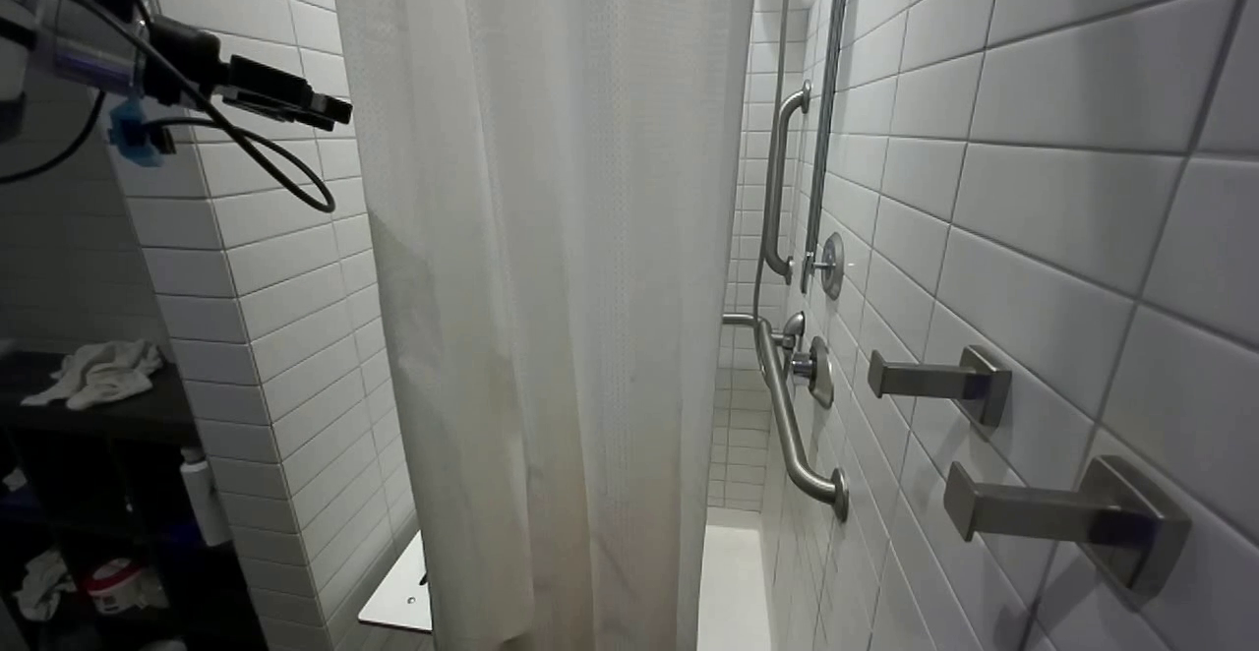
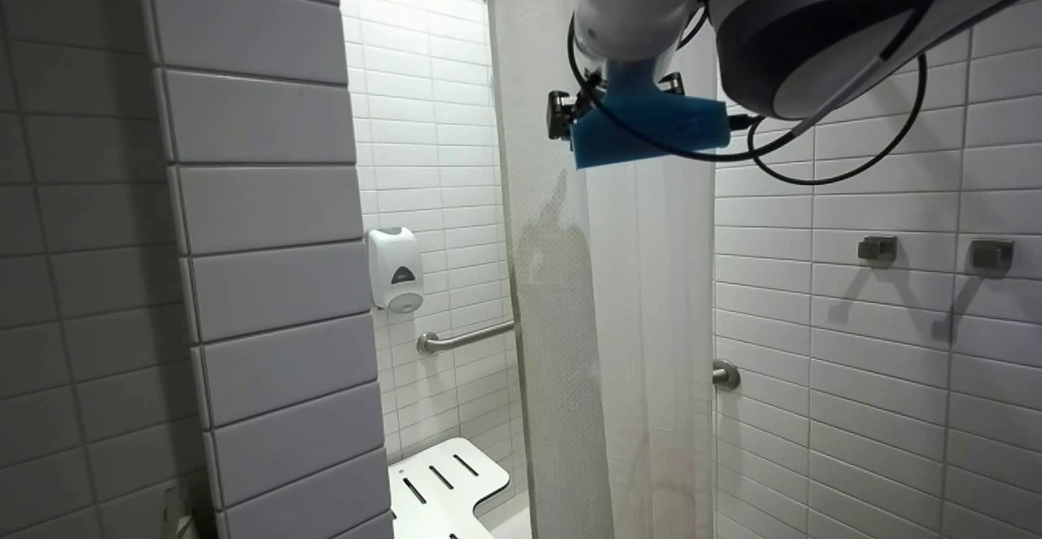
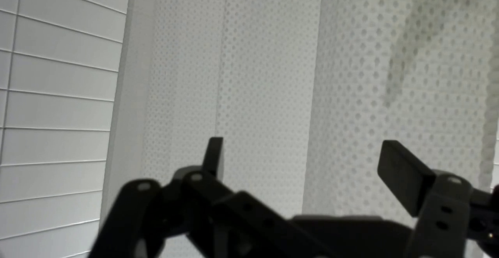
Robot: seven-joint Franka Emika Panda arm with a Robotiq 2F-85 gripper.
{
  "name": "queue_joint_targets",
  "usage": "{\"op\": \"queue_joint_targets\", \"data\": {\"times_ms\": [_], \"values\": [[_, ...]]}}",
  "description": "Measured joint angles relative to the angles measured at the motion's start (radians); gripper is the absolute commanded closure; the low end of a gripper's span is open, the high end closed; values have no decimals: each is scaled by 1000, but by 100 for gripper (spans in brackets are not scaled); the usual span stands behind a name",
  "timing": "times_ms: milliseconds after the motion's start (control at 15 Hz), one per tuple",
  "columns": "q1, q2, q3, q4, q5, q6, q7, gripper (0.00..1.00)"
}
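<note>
A pale, patterned shower curtain (image 1: pixel 551 287) hangs in folds in both exterior views and fills most of the wrist view. My gripper (image 3: pixel 303 141) stands open, its dark fingers wide apart, facing the cloth with nothing held between them. In an exterior view the fingertips (image 1: pixel 337 112) come close to the curtain's left edge; whether they touch it I cannot tell. From behind, a blue mount (image 2: pixel 651 128) partly hides the gripper in front of the curtain (image 2: pixel 651 319). Greenish-grey stains or shadow mark the cloth (image 3: pixel 440 24) at the wrist view's upper right.
A tiled wall corner (image 2: pixel 269 197) juts out beside the curtain. Behind it are a white slotted seat (image 2: pixel 440 482), a soap dispenser (image 2: pixel 396 270) and a grab bar (image 2: pixel 468 337). Two metal hooks (image 1: pixel 925 379) stick out from the side wall. A cable (image 1: pixel 285 164) loops below the arm.
</note>
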Motion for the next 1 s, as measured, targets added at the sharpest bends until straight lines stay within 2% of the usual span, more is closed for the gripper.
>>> {"op": "queue_joint_targets", "data": {"times_ms": [267,400,667,867,1000], "values": [[12,-29,3,-27,-19,0,10,0],[14,-45,-20,-39,-19,14,0,0],[2,-66,-166,-59,-19,131,-110,0],[-41,-64,-287,-61,-9,240,-201,0],[-70,-54,-348,-58,62,287,-280,0]]}}
